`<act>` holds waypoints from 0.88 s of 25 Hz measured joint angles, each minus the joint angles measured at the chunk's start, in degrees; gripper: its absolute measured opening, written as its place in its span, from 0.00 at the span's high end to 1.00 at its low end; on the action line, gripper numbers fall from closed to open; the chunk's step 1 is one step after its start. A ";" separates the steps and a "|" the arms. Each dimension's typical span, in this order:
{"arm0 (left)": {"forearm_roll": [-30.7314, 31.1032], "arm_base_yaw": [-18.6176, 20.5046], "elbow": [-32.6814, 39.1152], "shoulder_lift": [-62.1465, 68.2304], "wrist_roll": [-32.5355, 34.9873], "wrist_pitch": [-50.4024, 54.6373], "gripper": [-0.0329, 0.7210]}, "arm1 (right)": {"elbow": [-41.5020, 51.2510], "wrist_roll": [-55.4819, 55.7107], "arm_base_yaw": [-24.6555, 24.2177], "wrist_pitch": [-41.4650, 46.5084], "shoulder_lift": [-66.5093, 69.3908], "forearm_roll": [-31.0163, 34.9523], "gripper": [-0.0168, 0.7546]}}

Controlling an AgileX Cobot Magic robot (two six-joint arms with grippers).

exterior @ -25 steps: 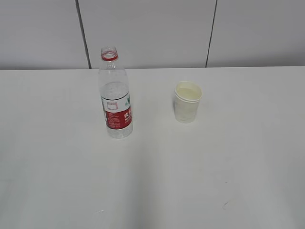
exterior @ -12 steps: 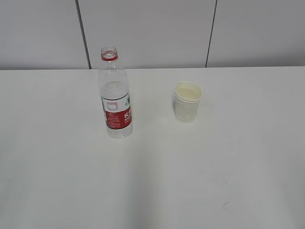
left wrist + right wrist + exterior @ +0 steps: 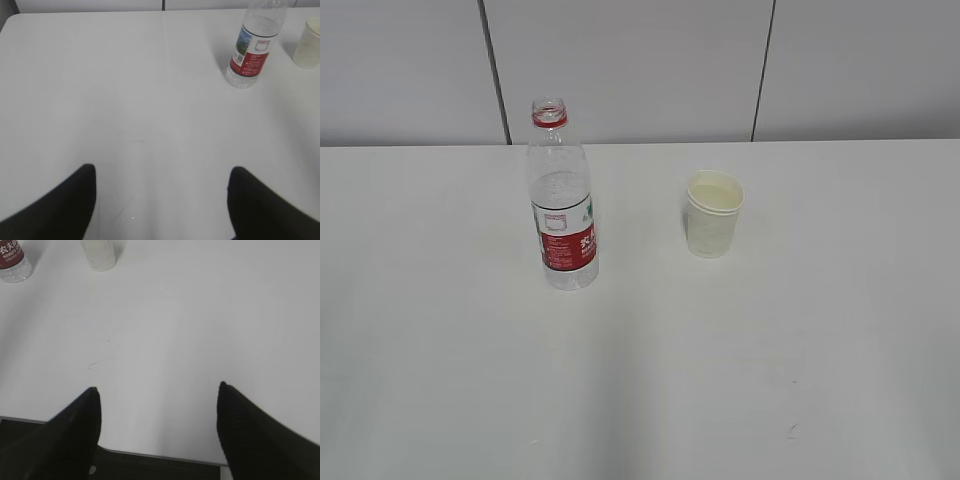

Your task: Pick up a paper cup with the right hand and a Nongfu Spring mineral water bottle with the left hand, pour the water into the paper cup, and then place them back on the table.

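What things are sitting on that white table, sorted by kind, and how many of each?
Water bottles: 1, the Nongfu Spring mineral water bottle, upright, no cap on
Paper cups: 1, the paper cup, upright, standing apart to the right of the bottle
Total: 2 things on the table

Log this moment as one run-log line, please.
phase: before pickup | bottle: upright, uncapped, on table | cup: upright, right of bottle | left gripper: open | right gripper: open

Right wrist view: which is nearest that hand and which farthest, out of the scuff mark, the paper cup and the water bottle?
1. Scuff mark on the table, left of centre, nearest the right hand.
2. Paper cup, top edge.
3. Nongfu Spring bottle, top left corner, slightly farther than the cup.
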 joint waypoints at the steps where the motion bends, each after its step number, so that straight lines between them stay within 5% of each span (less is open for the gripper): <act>1: 0.00 0.00 0.00 0.00 0.00 0.00 0.29 | 0.00 0.00 0.00 0.00 0.00 0.00 0.28; 22: 0.00 0.00 0.00 0.00 0.00 0.00 0.29 | 0.00 0.00 0.00 0.00 0.00 0.00 0.28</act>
